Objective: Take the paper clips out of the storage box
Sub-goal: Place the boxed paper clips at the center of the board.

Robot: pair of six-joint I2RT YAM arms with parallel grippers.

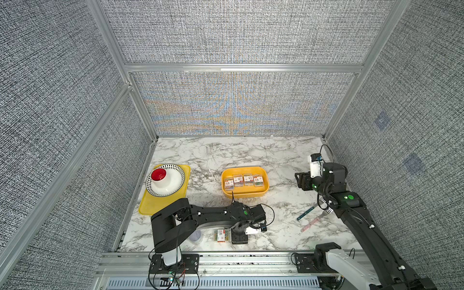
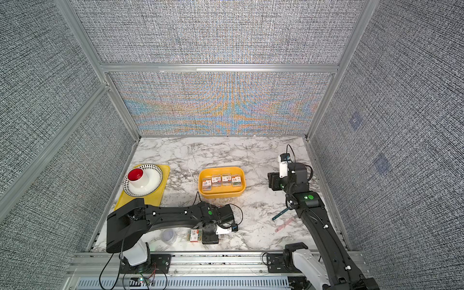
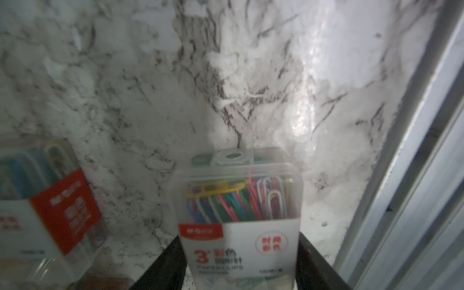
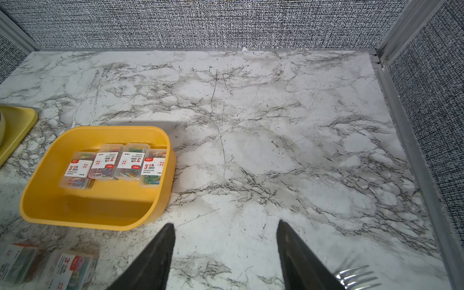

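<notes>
The job looks partly done. The yellow storage box (image 1: pixel 244 193) sits near the middle of the table (image 1: pixel 226 153). A row of four paper-clip cases (image 4: pixel 114 163) lies inside it toward its far wall; whether more lie beneath them I cannot tell. By the table's front edge, well apart from the box, some are already out: a loose case (image 1: pixel 221 235) lying flat, a round clear tub (image 1: pixel 195 237) near it, and a second case (image 3: pixel 238 200) between the fingers of the left hand (image 1: pixel 239 238). The fingers flank that case closely, but I cannot tell whether they grip it or merely stand beside it. The right hand (image 4: pixel 226 223) hangs over bare marble toward the table's right edge, fingers spread and nothing between them. By my reckoning at least those four cases are left to lift out, and the case at the left hand must be left lying on the table first.
</notes>
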